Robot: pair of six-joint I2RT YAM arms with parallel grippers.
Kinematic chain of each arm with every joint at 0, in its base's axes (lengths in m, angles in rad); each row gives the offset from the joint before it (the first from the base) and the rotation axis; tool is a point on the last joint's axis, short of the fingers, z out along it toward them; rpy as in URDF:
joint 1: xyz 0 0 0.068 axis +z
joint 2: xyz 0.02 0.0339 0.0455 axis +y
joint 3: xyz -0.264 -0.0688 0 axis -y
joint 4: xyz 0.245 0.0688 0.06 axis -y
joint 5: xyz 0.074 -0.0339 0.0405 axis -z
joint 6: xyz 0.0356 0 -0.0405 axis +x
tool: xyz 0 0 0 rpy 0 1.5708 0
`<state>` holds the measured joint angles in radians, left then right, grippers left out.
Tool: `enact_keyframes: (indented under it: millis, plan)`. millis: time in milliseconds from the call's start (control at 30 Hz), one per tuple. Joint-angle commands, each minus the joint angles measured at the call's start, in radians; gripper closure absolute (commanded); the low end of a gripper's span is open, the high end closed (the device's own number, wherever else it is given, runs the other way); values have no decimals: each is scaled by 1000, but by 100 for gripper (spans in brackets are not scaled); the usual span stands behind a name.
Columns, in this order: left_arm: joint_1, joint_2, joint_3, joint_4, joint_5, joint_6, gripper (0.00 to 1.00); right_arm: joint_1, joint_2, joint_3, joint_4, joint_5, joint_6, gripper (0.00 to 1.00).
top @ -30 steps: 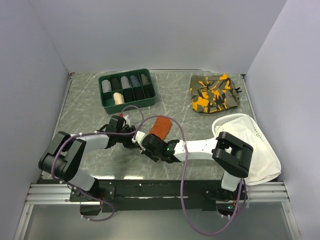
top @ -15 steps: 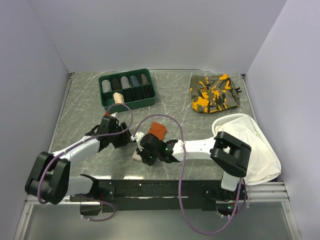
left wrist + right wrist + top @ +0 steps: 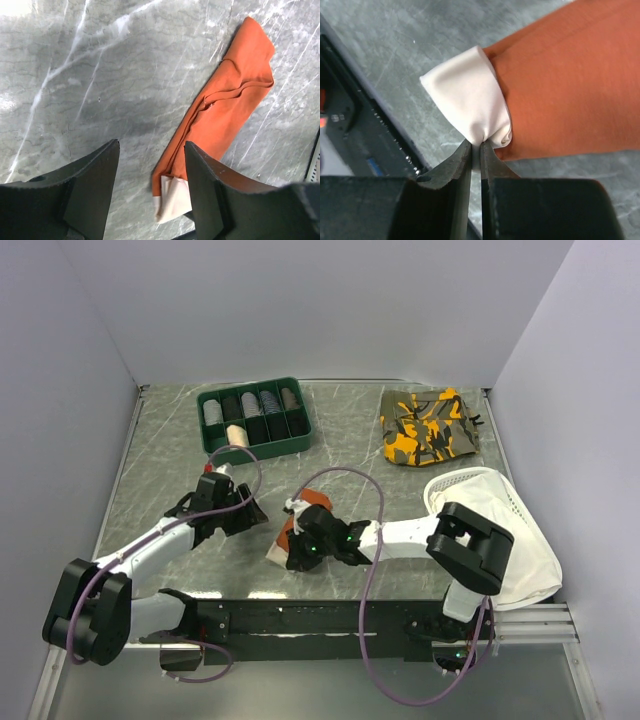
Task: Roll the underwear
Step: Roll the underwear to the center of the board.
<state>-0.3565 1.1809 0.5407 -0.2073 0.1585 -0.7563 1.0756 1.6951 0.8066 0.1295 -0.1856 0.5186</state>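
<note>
Marble desk (image 3: 165, 445): left tool (image 3: 152, 147) just let go, now open and empty. Right tool (image 3: 476, 145) alone pinches the underwear (image 3: 225, 100) by its waistband (image 3: 465, 95), so rolling's barely started.

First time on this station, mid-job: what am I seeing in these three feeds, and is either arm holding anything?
Two robot arms are bolted at the near edge of a grey table. The wide picture comes from a fixed camera above and behind them, with the left arm on its left. The other two come from a camera on each wrist, looking past its own fingers. The right gripper is pinched shut on the cream waistband of the rust-orange underwear, a folded strip lying on the table. The left gripper is open and empty, close beside it. Also there: a green tray of rolled items, a camouflage garment, and a large white cloth at the right.
</note>
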Motion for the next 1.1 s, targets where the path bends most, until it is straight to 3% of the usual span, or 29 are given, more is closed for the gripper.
enact_keyframes:
  millis: [0, 367, 500, 833, 1067]
  plan:
    - [2, -33, -30, 48, 53, 2, 39, -54, -41, -75, 88, -121, 122, 100]
    - [-18, -153, -114, 149, 151, 9, 39, -262, 64, -98, 298, -504, 233, 100]
    - [-29, -181, -134, 169, 164, 12, 39, -315, 121, -72, 303, -601, 248, 100]
    - [-102, -213, -188, 250, 167, 23, 40, -371, 225, -21, 271, -676, 236, 100]
    - [-131, -139, -191, 298, 141, 23, 43, -390, 262, -6, 259, -703, 228, 100]
